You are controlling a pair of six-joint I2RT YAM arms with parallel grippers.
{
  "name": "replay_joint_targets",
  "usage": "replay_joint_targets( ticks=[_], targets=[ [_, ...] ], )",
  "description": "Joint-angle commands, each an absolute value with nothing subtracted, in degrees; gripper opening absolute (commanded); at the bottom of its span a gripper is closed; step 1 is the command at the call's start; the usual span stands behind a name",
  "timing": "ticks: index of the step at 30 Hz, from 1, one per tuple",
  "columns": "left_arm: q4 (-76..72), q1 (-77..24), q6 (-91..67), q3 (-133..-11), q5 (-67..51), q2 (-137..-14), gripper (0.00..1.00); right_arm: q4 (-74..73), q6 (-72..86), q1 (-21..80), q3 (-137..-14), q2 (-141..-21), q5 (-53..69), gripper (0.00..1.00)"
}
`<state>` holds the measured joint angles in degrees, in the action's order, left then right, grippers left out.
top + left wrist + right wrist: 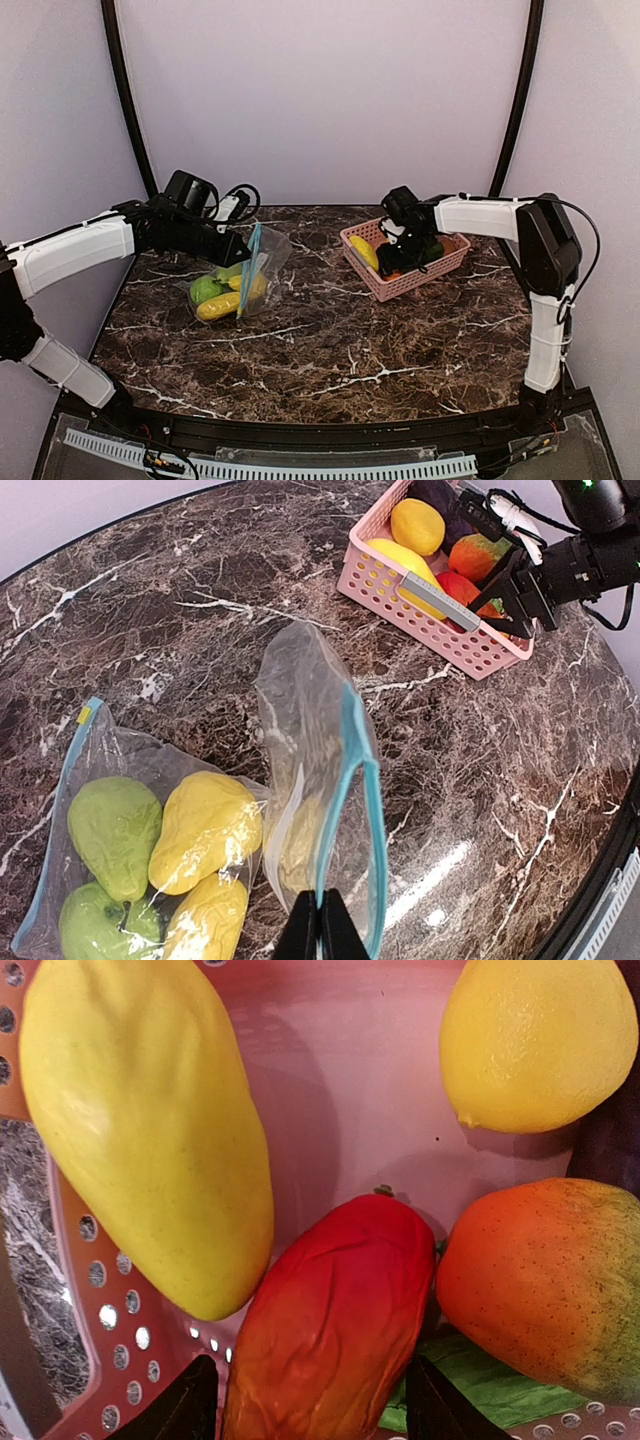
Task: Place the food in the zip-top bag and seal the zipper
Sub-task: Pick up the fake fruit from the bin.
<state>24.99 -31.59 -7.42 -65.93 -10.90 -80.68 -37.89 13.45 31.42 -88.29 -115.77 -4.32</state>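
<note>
At the left edge of the bench [330, 350], the left tool [320, 925] pinches the bag [300, 710] rim, propping its mouth open; green and yellow food [200, 825] lies inside. Near the far right corner the right tool [310, 1400] stands wide astride a red pepper [330, 1310] in the basket [330, 1090], beside a lemon [535, 1040] and mango [540, 1280]. It should close gently on the pepper's middle, then lift straight up.

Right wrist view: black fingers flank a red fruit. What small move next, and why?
Probably close the right gripper on the glossy red toy fruit: its fingers straddle it in the pink lattice basket, and the clear zip-top bag is held open.
</note>
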Motion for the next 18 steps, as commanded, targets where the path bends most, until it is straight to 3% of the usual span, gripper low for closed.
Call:
replay_joint_targets(
  ticks=[1,10,18],
  targets=[
    [26.5,-31.6,-6.8,-65.6,-9.8,-80.9,0.01,-39.8,12.6,31.1,-89.4,-117.8,-7.5,0.62],
    [25.5,-33.6,-9.3,-66.6,-14.2,-85.0,0.01,-39.3,13.6,31.0,-88.3,-115.6,-8.4,0.44],
    [22.3,-35.5,-13.4,-66.3,-15.9,-86.5,0.01,-38.3,14.1,30.9,-86.8,-105.9,-5.9,0.38]
  ],
)
